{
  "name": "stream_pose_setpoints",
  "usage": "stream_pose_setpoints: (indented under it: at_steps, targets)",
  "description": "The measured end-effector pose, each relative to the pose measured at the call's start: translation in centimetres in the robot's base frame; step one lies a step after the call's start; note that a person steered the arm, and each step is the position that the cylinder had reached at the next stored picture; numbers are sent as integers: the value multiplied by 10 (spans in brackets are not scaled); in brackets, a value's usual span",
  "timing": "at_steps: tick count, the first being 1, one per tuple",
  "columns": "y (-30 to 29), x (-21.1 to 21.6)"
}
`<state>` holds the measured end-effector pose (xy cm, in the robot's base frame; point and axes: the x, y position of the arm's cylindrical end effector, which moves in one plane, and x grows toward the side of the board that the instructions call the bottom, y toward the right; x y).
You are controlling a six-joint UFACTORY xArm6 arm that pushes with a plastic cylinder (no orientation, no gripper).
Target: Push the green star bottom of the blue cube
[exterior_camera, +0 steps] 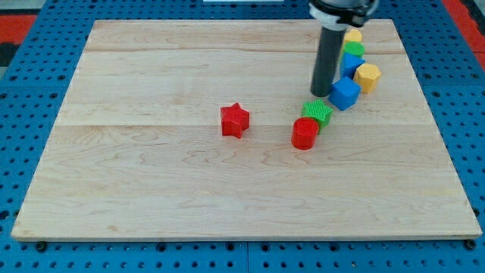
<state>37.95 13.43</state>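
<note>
Wooden counter (151,197), pale planks, sitting on a blue pegboard (30,91). Nearest the view's bottom: red cylinder (305,133), upright, right of centre. Red star (235,120) sits to its left, well apart, alone mid-board. Green star (318,113) is just behind the red cylinder, touching it or nearly so, offset slightly to the view's right. Blue cube (345,93) is up and right of the green star, just beside it; green star is therefore already at the cube's lower left, not squarely below it. My tip (321,95) is down on the counter directly above the green star and just left of the blue cube, close to both; cannot tell if it touches either. No fingers on this rig, just the dark rod, holding nothing. Further back: yellow block (367,76) right of the blue cube, then a green block (354,50), another blue block (353,64) and a yellow block (352,36) stacked toward the view's top, partly hidden by the rod.
</note>
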Motion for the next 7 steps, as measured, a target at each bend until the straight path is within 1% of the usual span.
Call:
stream_pose_setpoints:
  at_steps: [1, 2, 3, 4, 5, 6, 7]
  targets:
    - [15, 4]
    - [-14, 5]
    - [-100, -5]
    - [-188, -3]
    - [-213, 28]
    - [-178, 47]
    - [-93, 55]
